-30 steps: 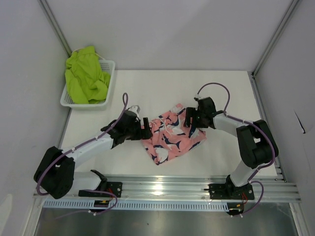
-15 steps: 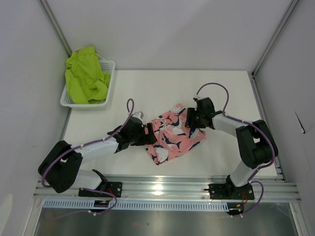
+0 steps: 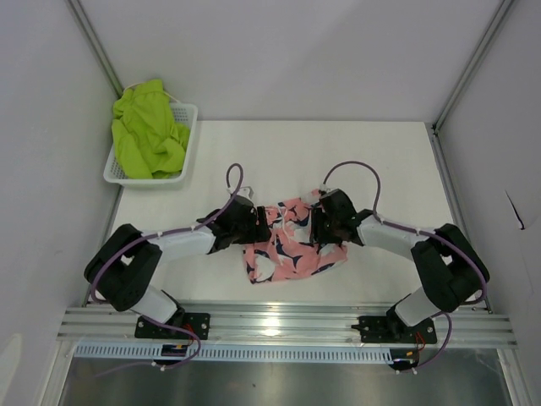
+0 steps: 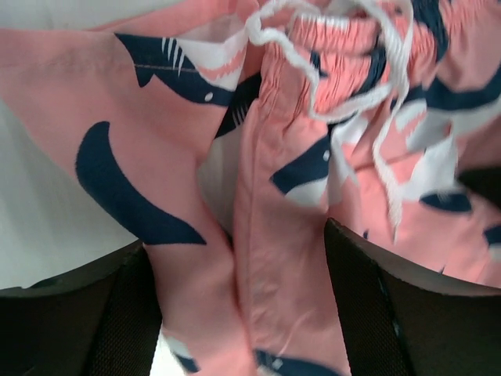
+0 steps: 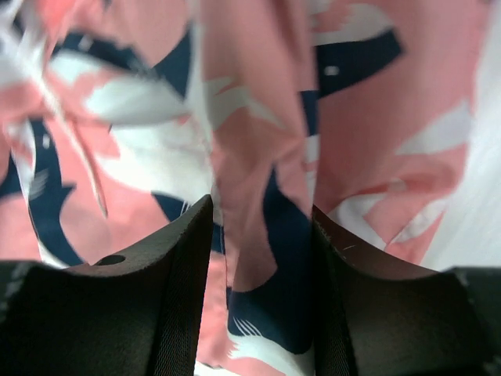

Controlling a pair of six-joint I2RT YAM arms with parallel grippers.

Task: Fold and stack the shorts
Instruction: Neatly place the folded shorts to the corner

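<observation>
So it's a white table [image 3: 397, 169] boxed in by plain pale walls, with an aluminium rail [image 3: 287, 326] along the near edge where both arms are bolted down.

Going out from the rail, the two arms lean in toward each other and meet at the middle of the table, one on each side of the pink shorts [image 3: 292, 254]. Those are the ones with the navy-and-white shark print. They're lying crumpled on the table, nowhere near flat, and the white drawstring [image 4: 313, 70] is looped loosely over the waistband.

The left gripper [image 4: 239, 258] is down on the left edge of the shorts. Its fingers [image 4: 133, 305] are spread wide, released, with a soft ridge of pink fabric sitting in the gap that doesn't fill it.

The right gripper [image 5: 262, 227] is on the right side of the same pair, with its fingers much closer together. A raised fold of fabric fills the space between them and seems to touch both pads. Honestly can't tell if that's an actual clamp or just contact.

Further back, in the far left corner, there's a white mesh basket [image 3: 190, 114]. The lime green shorts [image 3: 148, 127] are heaped in it and spill over the rim, well apart from the pink pair.
</observation>
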